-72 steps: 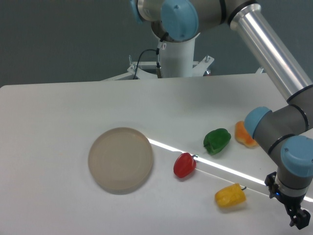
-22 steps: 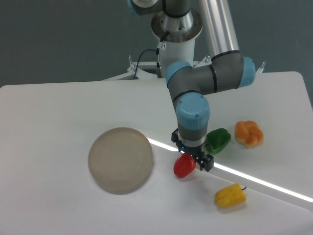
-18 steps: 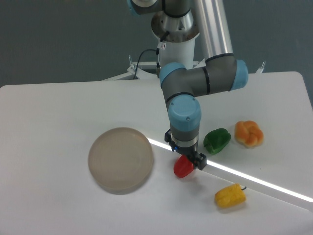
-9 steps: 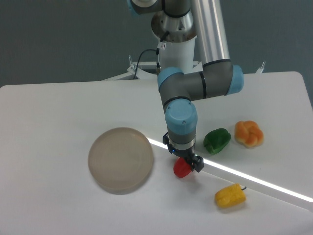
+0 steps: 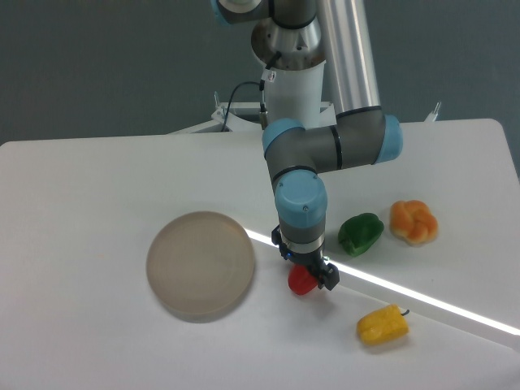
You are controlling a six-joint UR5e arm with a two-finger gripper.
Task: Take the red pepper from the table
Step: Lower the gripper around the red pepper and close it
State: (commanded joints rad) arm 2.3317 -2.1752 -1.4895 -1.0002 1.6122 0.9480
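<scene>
The red pepper (image 5: 300, 281) lies on the white table (image 5: 97, 187), just right of the round disc. My gripper (image 5: 306, 268) points straight down over it, and the wrist hides the pepper's upper part. The jaws stand open, with one finger at the pepper's upper left and one fingertip (image 5: 328, 280) at its lower right, so they straddle it. The pepper rests on the table and is not lifted.
A beige round disc (image 5: 200, 264) lies to the left. A green pepper (image 5: 360, 233) and an orange pepper (image 5: 413, 222) lie to the right. A yellow pepper (image 5: 382, 324) lies at the lower right. A bright strip of light crosses the table diagonally.
The arm swung in from the right edge to the red pepper. In the last second the gripper shifted slightly left and lowered, covering more of the pepper. The pepper has not moved.
</scene>
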